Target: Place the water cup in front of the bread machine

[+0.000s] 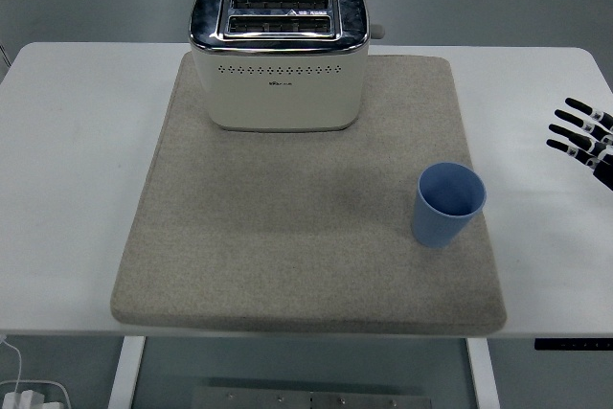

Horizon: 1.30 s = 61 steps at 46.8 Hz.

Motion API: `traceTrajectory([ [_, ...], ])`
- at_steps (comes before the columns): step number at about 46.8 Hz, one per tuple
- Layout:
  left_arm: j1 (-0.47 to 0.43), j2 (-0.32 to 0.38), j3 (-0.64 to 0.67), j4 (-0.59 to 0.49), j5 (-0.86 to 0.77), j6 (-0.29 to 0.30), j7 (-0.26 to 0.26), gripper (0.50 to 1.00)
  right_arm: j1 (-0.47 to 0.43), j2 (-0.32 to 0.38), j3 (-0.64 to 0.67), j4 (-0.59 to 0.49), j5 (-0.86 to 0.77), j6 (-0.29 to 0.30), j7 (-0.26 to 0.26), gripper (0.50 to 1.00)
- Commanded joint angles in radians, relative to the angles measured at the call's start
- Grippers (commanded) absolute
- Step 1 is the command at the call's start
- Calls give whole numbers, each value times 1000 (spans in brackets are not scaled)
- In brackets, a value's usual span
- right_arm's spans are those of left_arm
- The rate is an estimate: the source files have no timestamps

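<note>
With fingers spread and empty at three o'clock, the right hand (pixel 586 136) should wrap the upright blue cup (pixel 447 204) low, avoiding tipping.

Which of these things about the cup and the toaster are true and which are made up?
1. The blue cup stands upright on the grey mat. True.
2. The robot's right hand is holding the cup. False: it is at the picture's right edge with its fingers spread, apart from the cup.
3. The toaster sits at the far end of the mat. True.
4. The cup is directly in front of the toaster. False: it is near the mat's right edge, off to the toaster's right.
5. Bread sticks up out of the toaster's slots. False: no bread shows above them.
</note>
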Motion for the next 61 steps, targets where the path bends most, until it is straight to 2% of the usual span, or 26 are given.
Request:
traceTrajectory([
  [1, 0, 0, 0, 0, 0, 0, 0, 1000, -8, -20, 0, 59, -1, 0, 8, 924],
  [14, 0, 0, 0, 0, 1, 0, 0, 1000, -54, -23, 2, 74, -6, 0, 14, 924],
  [28, 0, 0, 0, 0, 1, 0, 0, 1000, -136, -12, 75, 74, -4, 0, 23, 924],
  [34, 0, 0, 0, 0, 0, 0, 0, 1000, -136, -12, 77, 63, -1, 0, 25, 924],
  [40, 0, 0, 0, 0, 0, 0, 0, 1000, -115, -16, 80, 23, 15, 0, 25, 924],
  [51, 0, 0, 0, 0, 0, 0, 0, 1000, -31, -59, 77, -36, 46, 0, 17, 921],
  [61, 0, 0, 0, 0, 0, 0, 0, 1000, 52, -66, 72, -108, 48, 0, 16, 921],
])
